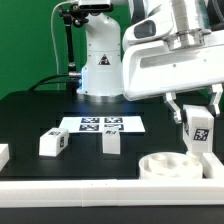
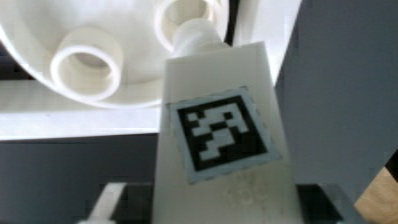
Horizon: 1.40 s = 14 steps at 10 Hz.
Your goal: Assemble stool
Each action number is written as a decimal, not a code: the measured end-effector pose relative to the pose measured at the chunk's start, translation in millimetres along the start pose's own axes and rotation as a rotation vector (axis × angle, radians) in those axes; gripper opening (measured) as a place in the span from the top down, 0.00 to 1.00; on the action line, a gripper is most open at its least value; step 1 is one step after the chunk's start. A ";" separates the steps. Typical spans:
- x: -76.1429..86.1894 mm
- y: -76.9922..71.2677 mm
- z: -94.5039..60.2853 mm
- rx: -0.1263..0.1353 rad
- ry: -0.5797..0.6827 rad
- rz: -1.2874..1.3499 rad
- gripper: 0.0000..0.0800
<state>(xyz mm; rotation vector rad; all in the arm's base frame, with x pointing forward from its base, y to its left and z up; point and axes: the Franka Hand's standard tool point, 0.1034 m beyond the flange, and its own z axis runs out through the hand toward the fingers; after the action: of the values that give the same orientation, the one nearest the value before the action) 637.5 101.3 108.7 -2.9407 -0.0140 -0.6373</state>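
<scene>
The gripper (image 1: pixel 199 120) is closed on a tagged stool leg (image 1: pixel 200 133), holding it upright just above the round seat (image 1: pixel 165 166), likely so its peg end can meet a socket (image 2: pixel 86 68); a second leg (image 1: pixel 52 143) and third leg (image 1: pixel 112 143) lie well apart toward the exterior view's left

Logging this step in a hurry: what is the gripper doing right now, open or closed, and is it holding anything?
gripper: closed, its fingers holding one white stool leg that bears a tag marker.
</scene>
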 end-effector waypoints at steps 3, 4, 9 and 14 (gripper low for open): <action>-0.3 0.9 0.3 -0.001 -0.001 -0.002 0.59; -0.7 0.8 0.8 -0.001 -0.002 -0.002 0.59; -9.0 3.8 9.6 -0.003 -0.018 -0.005 0.59; -10.2 6.2 14.7 -0.007 0.016 -0.022 0.59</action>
<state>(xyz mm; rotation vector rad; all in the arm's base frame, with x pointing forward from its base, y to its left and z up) 634.5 97.3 90.5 -2.9455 -0.0427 -0.6652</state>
